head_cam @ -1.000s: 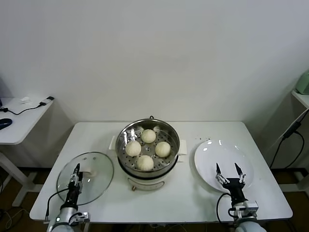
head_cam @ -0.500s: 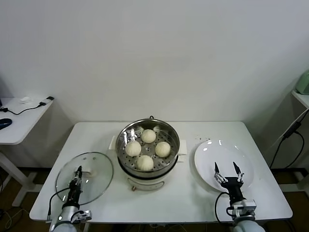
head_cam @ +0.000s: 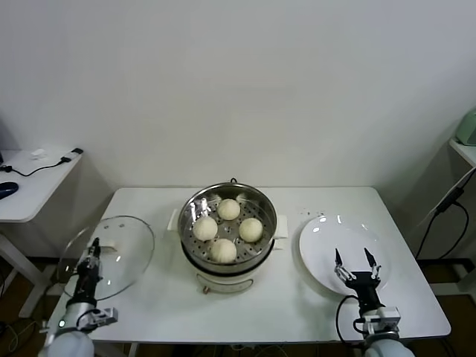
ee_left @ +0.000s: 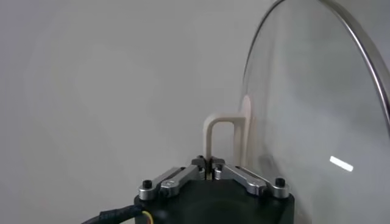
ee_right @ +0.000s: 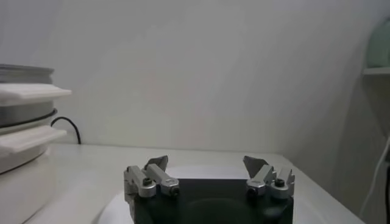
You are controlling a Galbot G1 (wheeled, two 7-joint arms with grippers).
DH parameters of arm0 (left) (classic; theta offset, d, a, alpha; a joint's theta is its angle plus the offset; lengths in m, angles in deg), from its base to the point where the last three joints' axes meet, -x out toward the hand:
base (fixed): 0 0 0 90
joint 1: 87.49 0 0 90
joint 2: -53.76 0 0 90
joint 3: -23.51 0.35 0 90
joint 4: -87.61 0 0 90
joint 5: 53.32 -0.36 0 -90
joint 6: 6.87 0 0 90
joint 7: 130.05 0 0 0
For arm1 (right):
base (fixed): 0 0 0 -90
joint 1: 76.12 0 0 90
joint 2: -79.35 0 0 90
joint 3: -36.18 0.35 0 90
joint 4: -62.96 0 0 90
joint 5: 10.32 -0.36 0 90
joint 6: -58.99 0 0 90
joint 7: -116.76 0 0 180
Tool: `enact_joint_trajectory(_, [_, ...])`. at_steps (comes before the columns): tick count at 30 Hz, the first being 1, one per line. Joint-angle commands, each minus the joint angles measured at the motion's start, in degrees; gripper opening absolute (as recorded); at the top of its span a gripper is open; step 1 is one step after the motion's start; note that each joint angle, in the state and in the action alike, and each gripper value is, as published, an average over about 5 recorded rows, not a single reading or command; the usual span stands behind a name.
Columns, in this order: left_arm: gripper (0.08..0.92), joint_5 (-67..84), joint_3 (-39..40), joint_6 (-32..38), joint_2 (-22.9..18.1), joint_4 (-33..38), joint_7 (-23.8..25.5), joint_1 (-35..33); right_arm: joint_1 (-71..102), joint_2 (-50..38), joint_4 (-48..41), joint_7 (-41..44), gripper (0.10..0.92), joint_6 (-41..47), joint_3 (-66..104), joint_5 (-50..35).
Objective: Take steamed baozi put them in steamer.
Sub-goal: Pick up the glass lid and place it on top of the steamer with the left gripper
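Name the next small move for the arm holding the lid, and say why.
Probably carry the glass lid right, over the steamer. All four baozi already sit in its tray, the plate is bare, and the left gripper has its jaws shut on the lid's handle.

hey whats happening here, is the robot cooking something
All four steamed baozi already sit in the steamer at the table's middle. The left gripper is shut on the white handle of the glass lid and holds it tilted near the table's left edge. The right gripper hangs open over the white plate.
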Motion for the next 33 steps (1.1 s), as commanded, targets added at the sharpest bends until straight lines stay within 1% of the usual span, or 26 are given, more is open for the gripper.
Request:
enact_joint_trajectory(1, [0.132,10.72,-2.05,-13.02,9.6,23.33,16.76,-0.88,0.36,0.02,0.73,-1.17,0.823,0.92,0.33,1.46])
enact_joint_trajectory(4, [0.132,9.04,1.02,-17.76,9.66,28.0,20.84,1.46,0.79,0.09,0.9,-1.57,0.823,1.03,0.52,1.77])
enact_joint_trajectory(7, [0.132,5.14,6.84,-21.57,8.69,31.2,23.95,4.0,1.38,0.07,1.03,-1.63,0.823,0.85,0.66,1.84])
enact_joint_trajectory(10, [0.132,-0.3,14.68,-25.69,6.77,33.1,26.18,6.74,1.81,0.0,1.12,-1.52,0.823,0.4,0.74,2.07])
enact_joint_trajectory(13, [0.132,-5.94,23.05,-29.56,3.77,33.43,28.31,9.44,1.95,-0.07,1.14,-1.4,0.823,-0.37,0.76,2.34])
enact_joint_trajectory(17, [0.132,-14.21,32.04,-31.97,-2.01,32.46,31.44,12.49,2.01,-0.2,0.91,-1.23,0.823,-1.8,0.53,2.86])
enact_joint_trajectory(20, [0.132,-20.11,36.78,-33.16,-7.12,30.93,32.94,14.16,2.05,-0.25,0.57,-1.23,0.823,-2.78,0.39,3.06])
enact_joint_trajectory(23, [0.132,-24.24,40.34,-34.12,-11.07,28.7,33.56,15.7,1.98,-0.29,0.07,-1.29,0.823,-3.84,0.36,3.02])
enact_joint_trajectory(29, [0.132,-27.81,44.48,-35.0,-16.96,22.86,33.53,18.45,2.04,-0.52,-0.6,-1.55,0.823,-4.99,0.52,2.87])
enact_joint_trajectory(33, [0.132,-29.17,45.75,-35.16,-19.58,19.92,33.35,19.15,2.08,-0.54,-0.69,-1.77,0.823,-5.5,0.62,2.82])
